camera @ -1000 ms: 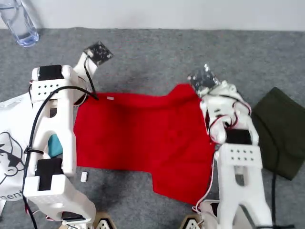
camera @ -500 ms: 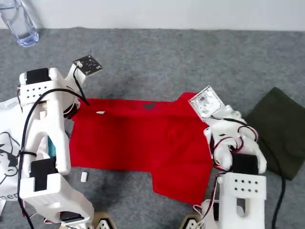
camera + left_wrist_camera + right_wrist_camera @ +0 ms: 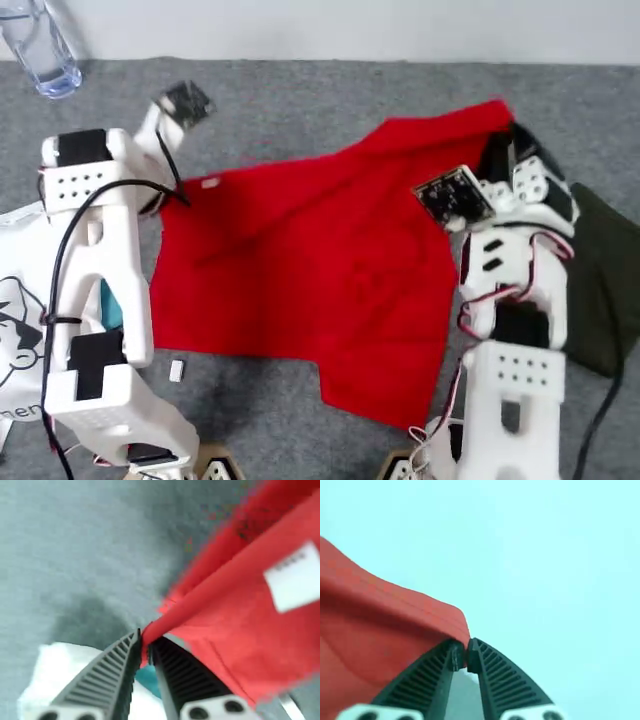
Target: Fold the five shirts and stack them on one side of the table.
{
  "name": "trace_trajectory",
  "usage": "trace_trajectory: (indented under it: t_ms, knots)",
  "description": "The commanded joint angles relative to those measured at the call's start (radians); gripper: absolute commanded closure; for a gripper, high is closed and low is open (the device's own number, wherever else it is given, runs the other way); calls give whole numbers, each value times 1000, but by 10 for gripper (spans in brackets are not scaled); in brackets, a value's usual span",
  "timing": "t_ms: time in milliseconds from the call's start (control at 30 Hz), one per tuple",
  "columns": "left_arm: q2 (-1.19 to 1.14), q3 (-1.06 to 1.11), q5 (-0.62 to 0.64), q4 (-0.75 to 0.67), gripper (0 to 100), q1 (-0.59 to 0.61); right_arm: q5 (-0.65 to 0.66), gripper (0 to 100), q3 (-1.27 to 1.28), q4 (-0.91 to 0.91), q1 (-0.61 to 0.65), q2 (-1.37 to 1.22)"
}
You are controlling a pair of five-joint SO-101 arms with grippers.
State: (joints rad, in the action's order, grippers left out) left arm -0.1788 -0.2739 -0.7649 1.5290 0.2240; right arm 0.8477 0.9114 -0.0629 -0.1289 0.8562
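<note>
A red shirt [image 3: 320, 270] lies spread across the grey table between the two arms, its far edge lifted. My left gripper [image 3: 145, 647] is shut on the shirt's far left corner [image 3: 165, 200], near a white label [image 3: 295, 577]. My right gripper [image 3: 461, 656] is shut on the far right corner [image 3: 455, 625], held up off the table at the far right [image 3: 495, 115]. A folded dark green shirt [image 3: 600, 290] lies at the right edge. A white printed shirt [image 3: 20, 330] lies at the left edge, partly under the left arm.
A clear plastic bottle [image 3: 40, 50] stands at the far left corner. A teal patch [image 3: 110, 305] shows beside the left arm. A small white piece [image 3: 176, 370] lies on the table near the red shirt's front edge. Bare grey table stretches along the far side.
My right gripper has risen and swung toward the far right, pulling the shirt's corner up. The far edge of the shirt, folded forward half a second ago, has opened back out.
</note>
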Motion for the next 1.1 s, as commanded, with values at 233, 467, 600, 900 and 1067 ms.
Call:
trace_trajectory:
  t_ms: [233, 467, 600, 900, 1067]
  knots:
    - [2, -157, 210, -362, 987, -49, -64, 991, -305, 76, -38, -325]
    - [0, -153, 213, -595, 987, -51, -75, 991, -327, 84, -39, -415]
    - [0, -151, 213, -628, 987, -51, -77, 991, -328, 85, -35, -417]
    - [2, -150, 86, -361, 987, -44, -75, 991, -249, -27, -42, -384]
    - [5, -116, 9, -222, 987, -32, -41, 991, -181, -275, -30, -280]
